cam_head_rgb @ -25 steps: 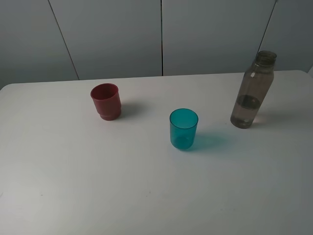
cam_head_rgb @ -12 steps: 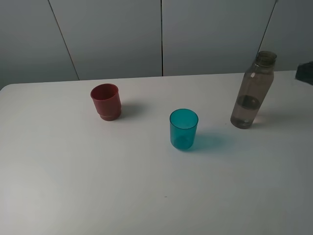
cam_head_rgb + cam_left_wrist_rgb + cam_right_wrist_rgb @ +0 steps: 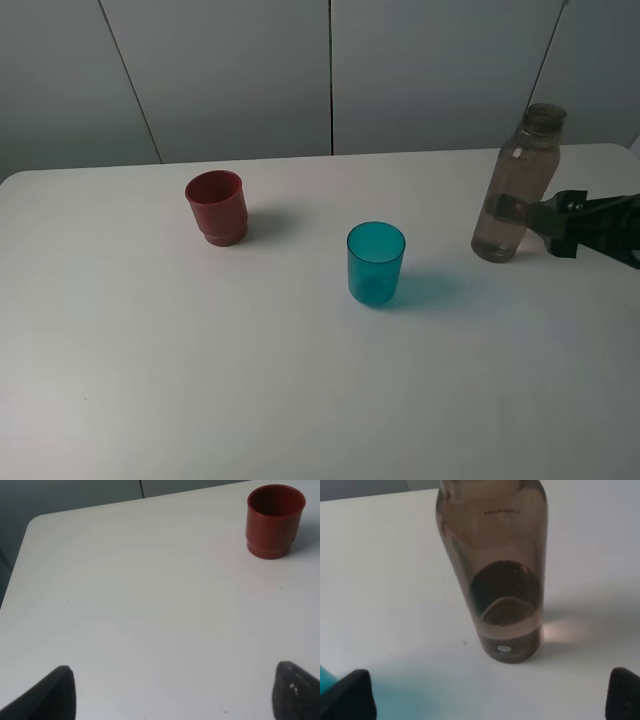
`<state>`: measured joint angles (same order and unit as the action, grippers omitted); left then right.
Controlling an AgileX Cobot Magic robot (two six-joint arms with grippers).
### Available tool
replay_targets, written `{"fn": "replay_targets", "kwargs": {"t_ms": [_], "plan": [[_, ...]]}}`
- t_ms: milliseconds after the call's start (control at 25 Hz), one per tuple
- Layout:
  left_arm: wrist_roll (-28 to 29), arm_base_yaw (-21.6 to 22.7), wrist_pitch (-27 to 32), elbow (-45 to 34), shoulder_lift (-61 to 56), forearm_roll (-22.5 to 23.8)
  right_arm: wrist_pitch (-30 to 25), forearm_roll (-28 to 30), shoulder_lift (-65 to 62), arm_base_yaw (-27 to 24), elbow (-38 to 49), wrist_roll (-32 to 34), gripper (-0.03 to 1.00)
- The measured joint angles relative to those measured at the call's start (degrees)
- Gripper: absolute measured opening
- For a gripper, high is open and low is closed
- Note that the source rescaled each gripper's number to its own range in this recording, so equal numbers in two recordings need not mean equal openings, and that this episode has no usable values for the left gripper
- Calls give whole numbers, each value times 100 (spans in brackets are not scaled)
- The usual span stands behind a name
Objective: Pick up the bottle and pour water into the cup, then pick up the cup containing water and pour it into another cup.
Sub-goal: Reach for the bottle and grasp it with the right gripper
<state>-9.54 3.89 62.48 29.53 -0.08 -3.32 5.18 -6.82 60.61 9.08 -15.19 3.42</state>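
We see the bottle (image 3: 515,185) standing upright at 2 o'clock from the cup (image 3: 376,262), with another cup (image 3: 216,206), the red one, at the cup's 10 o'clock. Our right gripper (image 3: 548,228) sits at the bottle's 3 o'clock, spread wide and empty.

We judge the main risk to be a finger clipping this tall, slim body off-centre and toppling it toward the cup.

The high view cannot settle whether a finger touches the bottle. The right wrist view shows the bottle ahead of both fingers, not yet between them, with water only low down. The left gripper (image 3: 175,697), also spread and holding nothing, appears only in its own wrist view, facing another cup.
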Motion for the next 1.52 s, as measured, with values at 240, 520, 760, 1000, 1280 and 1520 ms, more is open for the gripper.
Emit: {"fn": "replay_targets", "kwargs": {"t_ms": [240,520,760,1000,1280,1520], "plan": [[10,0,0,0,0,0,611,174,1315,0,50,0,100],[10,0,0,0,0,0,2050,174,2427,0,50,0,100],[10,0,0,0,0,0,3587,362,3184,0,50,0,100],[10,0,0,0,0,0,3982,420,3780,0,40,0,100],[10,0,0,0,0,0,4786,242,4209,0,40,0,100],[10,0,0,0,0,0,5308,153,4409,0,-10,-101,100]]}}
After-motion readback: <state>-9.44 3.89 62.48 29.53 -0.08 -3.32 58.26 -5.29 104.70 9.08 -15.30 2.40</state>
